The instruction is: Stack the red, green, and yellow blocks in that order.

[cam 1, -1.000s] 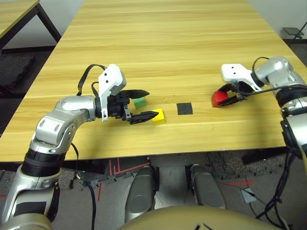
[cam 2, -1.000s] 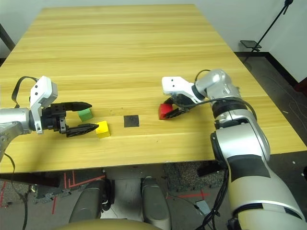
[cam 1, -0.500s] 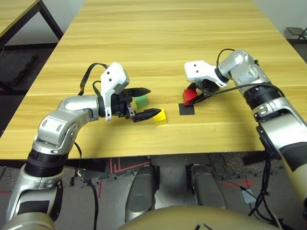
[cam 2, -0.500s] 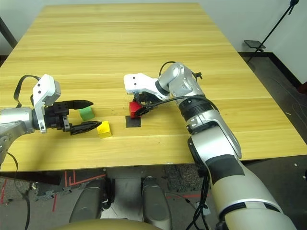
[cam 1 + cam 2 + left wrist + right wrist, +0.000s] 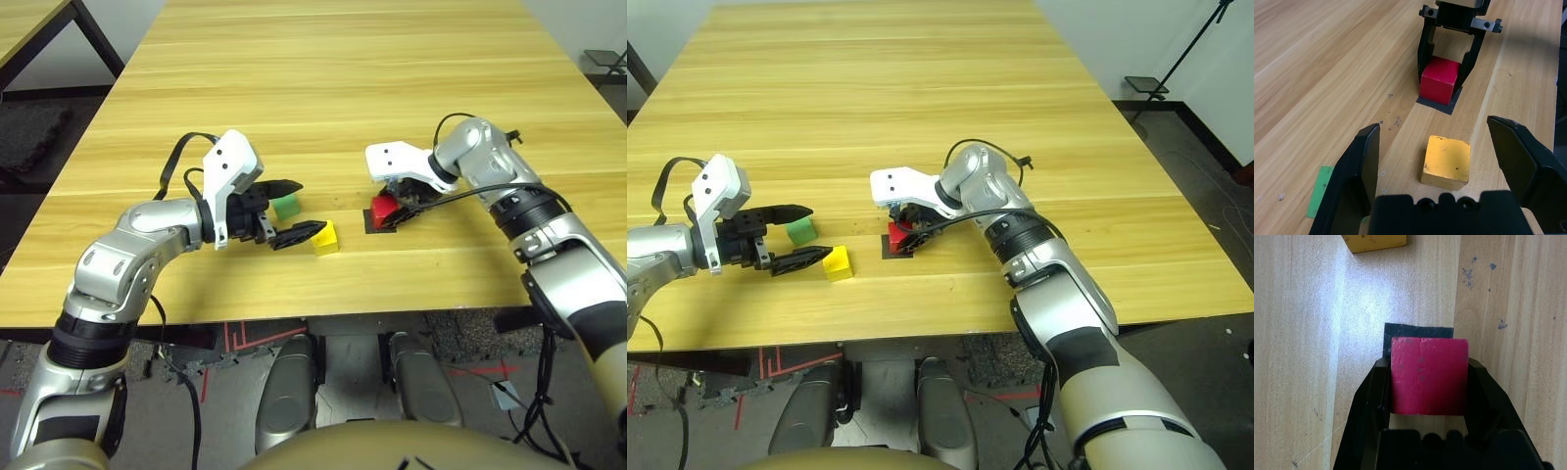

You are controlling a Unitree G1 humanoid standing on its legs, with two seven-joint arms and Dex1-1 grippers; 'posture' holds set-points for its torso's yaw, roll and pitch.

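The right jaws grasp the red block between them, at the black patch, which the block partly hides; whether its underside touches the patch is hard to make out. The left jaws are parted and hold nothing; the yellow block sits on the tabletop just off their tips. Beside the left jaws lies the green block, partly hidden by one finger in the left wrist view.

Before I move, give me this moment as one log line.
right gripper: shut on red block, at black patch | left gripper: open, empty | green, yellow: on table, unstacked
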